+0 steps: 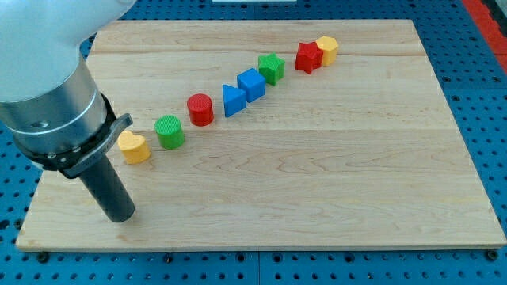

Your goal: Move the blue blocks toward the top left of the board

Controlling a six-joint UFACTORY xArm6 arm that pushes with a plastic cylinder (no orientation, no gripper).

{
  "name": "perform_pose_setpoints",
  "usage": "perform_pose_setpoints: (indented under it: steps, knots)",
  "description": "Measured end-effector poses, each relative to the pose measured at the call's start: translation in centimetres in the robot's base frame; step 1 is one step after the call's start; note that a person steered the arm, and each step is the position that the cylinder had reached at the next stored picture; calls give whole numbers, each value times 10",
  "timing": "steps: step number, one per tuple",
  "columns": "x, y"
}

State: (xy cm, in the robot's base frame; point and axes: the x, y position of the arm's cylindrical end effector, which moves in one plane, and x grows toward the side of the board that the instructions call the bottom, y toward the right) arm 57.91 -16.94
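My tip (121, 215), bare and holding nothing, sits well below-left of the blue triangle (233, 100) and the blue cube (253, 84); circle below-right of the triangle, then push up-left.

**Bright, even light over a sharp board**

The scene is brightly and evenly lit, seemingly from above. The wooden board (317, 182) shows crisp grain with no harsh glare. Blocks such as the red cylinder (200, 109) cast only short, soft shadows close to their bases. The arm's large pale housing (47, 47) at the view's left looks slightly soft and nearly washed out. No marked edge distortion is visible.
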Motion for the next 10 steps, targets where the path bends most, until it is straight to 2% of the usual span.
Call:
perform_pose_setpoints:
  steps: [1, 2, 4, 6, 8, 10]
  knots:
    - [0, -48]
    - [-12, -43]
    - [-33, 24]
    - [-80, 134]
    - [-151, 180]
    - [-208, 188]
